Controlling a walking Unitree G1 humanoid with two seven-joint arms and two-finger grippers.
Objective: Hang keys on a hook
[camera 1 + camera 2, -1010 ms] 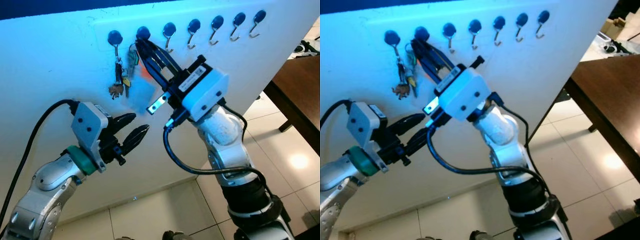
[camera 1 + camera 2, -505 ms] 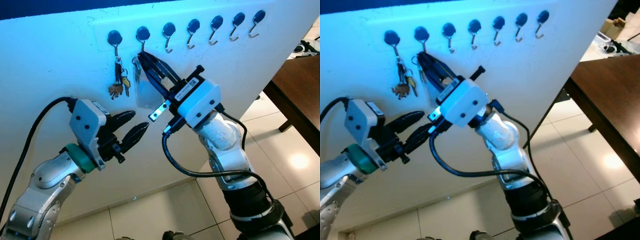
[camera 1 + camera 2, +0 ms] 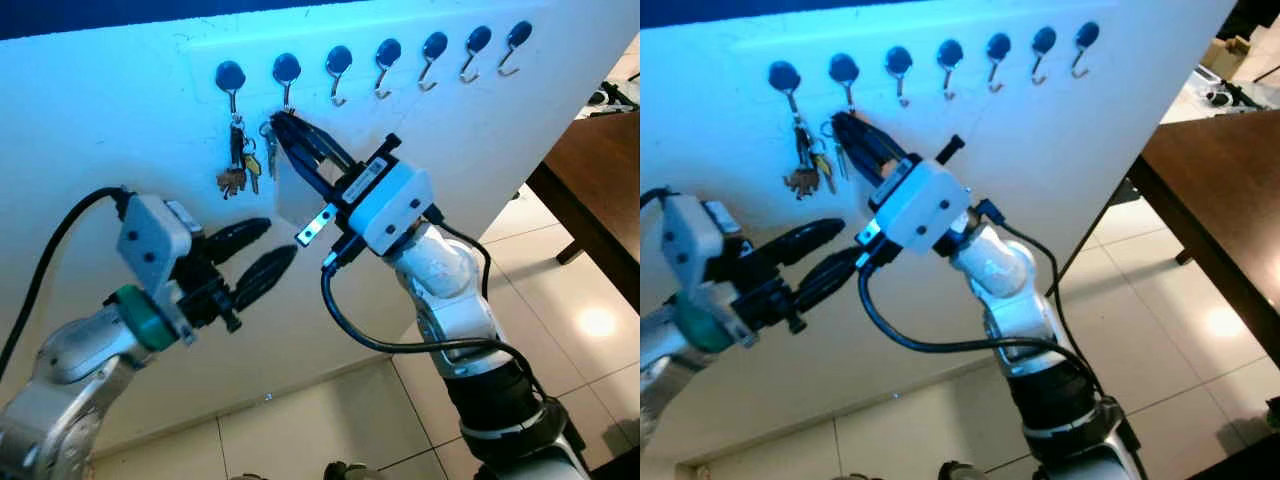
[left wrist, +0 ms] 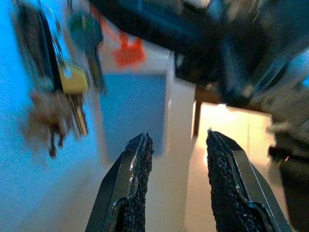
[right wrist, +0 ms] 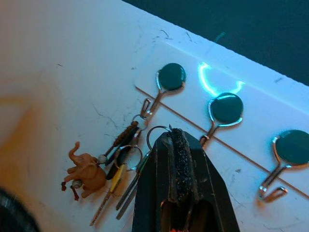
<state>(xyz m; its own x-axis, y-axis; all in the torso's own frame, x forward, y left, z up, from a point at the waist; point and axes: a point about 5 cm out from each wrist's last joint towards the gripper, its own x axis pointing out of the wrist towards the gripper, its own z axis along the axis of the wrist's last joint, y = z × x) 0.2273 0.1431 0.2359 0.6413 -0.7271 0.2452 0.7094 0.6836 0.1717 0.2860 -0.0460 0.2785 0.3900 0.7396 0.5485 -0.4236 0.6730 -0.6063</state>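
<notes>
Our right gripper (image 5: 176,145), jaws pinching the keys (image 5: 145,159), could miss the hook (image 5: 212,128); left gripper (image 4: 176,159) spread.

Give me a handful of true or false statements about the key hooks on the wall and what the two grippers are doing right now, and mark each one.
1. The right gripper is shut on a key ring just below the second hook from the robot's left. True.
2. The first hook from the robot's left is bare. False: a bunch of keys with a small brown figure hangs from it.
3. The left gripper holds a set of keys. False: its fingers stand apart with nothing between them, lower down in front of the wall.
4. Seven hooks run in a row on the wall. True.
5. The hooks to the robot's right of the second one carry keys. False: they hang bare.
</notes>
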